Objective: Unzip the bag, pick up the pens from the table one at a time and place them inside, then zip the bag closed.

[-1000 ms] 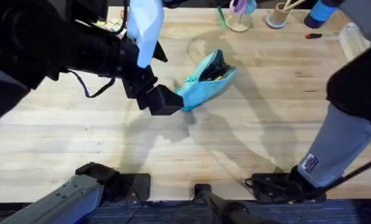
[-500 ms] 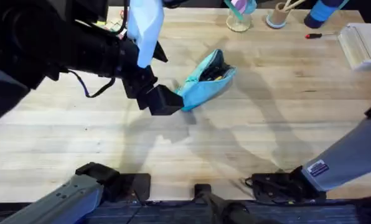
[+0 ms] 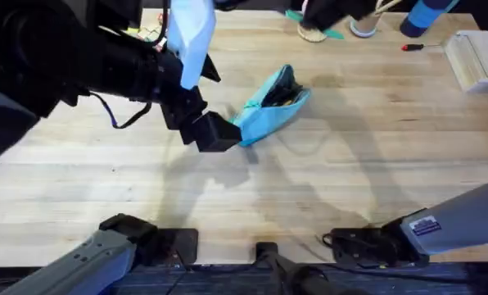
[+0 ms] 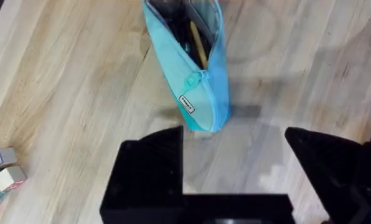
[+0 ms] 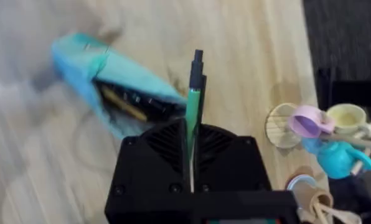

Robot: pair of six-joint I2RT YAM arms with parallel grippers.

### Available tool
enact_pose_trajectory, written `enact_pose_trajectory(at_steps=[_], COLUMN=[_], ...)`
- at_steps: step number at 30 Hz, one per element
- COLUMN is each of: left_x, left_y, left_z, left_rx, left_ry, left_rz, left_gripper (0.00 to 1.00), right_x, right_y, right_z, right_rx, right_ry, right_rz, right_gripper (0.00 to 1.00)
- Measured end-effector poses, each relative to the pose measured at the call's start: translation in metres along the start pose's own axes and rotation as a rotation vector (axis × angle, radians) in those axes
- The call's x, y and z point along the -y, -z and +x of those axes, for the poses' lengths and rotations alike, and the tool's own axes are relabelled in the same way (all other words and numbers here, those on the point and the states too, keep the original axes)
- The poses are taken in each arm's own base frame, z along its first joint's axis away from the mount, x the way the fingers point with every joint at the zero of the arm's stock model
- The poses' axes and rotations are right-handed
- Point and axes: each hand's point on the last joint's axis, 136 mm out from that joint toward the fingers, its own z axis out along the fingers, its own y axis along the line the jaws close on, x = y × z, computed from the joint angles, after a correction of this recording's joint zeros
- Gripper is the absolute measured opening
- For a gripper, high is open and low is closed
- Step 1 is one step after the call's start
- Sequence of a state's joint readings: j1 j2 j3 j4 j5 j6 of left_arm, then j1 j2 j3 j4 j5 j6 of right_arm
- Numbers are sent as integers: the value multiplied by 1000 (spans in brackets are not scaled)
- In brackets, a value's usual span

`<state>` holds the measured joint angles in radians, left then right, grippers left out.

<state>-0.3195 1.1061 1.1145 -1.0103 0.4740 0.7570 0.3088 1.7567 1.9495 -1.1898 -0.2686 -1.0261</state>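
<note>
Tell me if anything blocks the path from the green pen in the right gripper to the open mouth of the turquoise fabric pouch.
Nothing visible does. The right gripper is shut on the slim green pen, and bare wooden tabletop lies between it and the turquoise fabric pouch. The pouch's mouth gapes open. The left gripper, open, sits at the pouch's closed end, clear of the opening.

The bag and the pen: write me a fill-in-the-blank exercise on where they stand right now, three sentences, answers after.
1. The bag lies on the table with its zipper ____.
2. The right gripper is shut on a ____ pen.
3. The left gripper stands with its fingers ____, just off the bag's closed end.

Missing words: open; green; open
</note>
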Motion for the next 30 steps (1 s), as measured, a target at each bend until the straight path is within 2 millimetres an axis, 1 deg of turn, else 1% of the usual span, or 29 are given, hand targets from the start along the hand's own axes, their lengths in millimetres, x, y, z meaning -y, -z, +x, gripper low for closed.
enact_pose_trajectory(at_steps=[3, 7, 8, 12, 15, 19, 25, 30], left_x=[0, 0, 0, 0, 0, 0, 0, 0], left_y=[0, 0, 0, 0, 0, 0, 0, 0], left_z=[0, 0, 0, 0, 0, 0, 0, 0], left_rx=[0, 0, 0, 0, 0, -1, 0, 0], left_ry=[0, 0, 0, 0, 0, 0, 0, 0], left_rz=[0, 0, 0, 0, 0, 0, 0, 0], left_gripper=[994, 994, 994, 993, 994, 993, 993, 993], right_x=[-13, -22, -44, -53, -57, -54, -45, -51], right_y=[-4, -15, -38, -54, -63, -71, -76, -80], right_z=[16, 33, 63, 76, 82, 83, 80, 76], right_rx=[-31, -58, -119, -135, -134, -122, -104, -92], right_ry=[99, 195, 305, 351, 383, 445, 531, 594], right_rz=[-52, -104, -200, -236, -250, -231, -194, -209], right_gripper=[32, 32, 32, 32, 31, 31, 31, 31])
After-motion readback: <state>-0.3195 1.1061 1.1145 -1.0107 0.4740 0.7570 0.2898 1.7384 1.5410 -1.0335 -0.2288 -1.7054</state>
